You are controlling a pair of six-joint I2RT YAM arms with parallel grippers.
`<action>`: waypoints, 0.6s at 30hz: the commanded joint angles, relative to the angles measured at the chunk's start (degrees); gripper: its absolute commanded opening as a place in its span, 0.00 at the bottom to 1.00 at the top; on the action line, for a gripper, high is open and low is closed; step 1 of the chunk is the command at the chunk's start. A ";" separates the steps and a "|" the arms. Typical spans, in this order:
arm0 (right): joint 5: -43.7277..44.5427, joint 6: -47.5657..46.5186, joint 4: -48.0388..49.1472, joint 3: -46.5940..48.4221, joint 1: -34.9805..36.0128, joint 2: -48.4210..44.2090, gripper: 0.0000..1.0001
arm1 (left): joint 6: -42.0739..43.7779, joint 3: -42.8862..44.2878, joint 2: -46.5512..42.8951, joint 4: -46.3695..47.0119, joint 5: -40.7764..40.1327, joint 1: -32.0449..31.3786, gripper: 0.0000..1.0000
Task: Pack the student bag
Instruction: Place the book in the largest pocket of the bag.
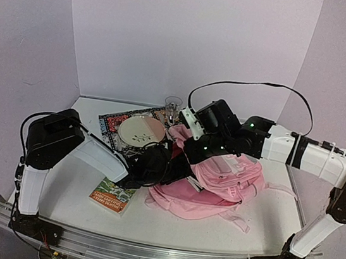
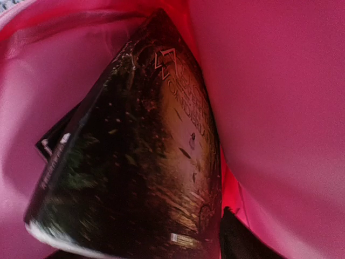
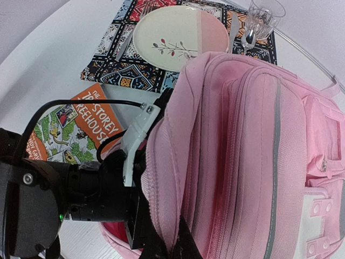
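Pink student bag (image 1: 217, 183) lies mid-table, right of centre, mouth facing left. Mouth rim pinched in the closed right end effector (image 3: 177, 242). The left end effector (image 1: 165, 165) is buried inside by a dark book (image 2: 145, 162), open or closed can't tell.

The left gripper (image 1: 158, 166) has its tips buried inside the student bag (image 1: 216, 186), spread unclear. The dark book (image 2: 140, 162) in there: title too murky, bottom edge seemingly cropped.
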 commanded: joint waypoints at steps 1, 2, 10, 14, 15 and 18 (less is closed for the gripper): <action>2.48 -0.62 4.99 -0.32 0.29 -4.19 0.00 | 8.52 3.45 -5.18 -6.88 -4.86 -0.65 0.72; 2.74 -0.65 4.91 -0.57 0.30 -4.36 0.00 | 9.67 3.47 -5.97 -8.42 -5.87 -0.90 0.74; 5.25 -0.65 4.19 -3.64 0.24 -6.31 0.00 | 12.59 3.37 -13.05 -22.43 -9.79 -1.45 0.86; 6.44 -0.37 2.66 -6.44 -0.28 -7.64 0.00 | 14.22 3.50 -17.63 -30.93 -8.72 -1.49 0.88; 6.84 -0.09 2.08 -7.53 -0.51 -8.09 0.00 | 14.38 2.68 -19.07 -32.19 -8.54 -1.49 0.88; 7.53 0.91 0.76 -10.86 -1.40 -9.76 0.00 | 14.02 -0.19 -24.30 -37.76 -9.35 -1.40 0.89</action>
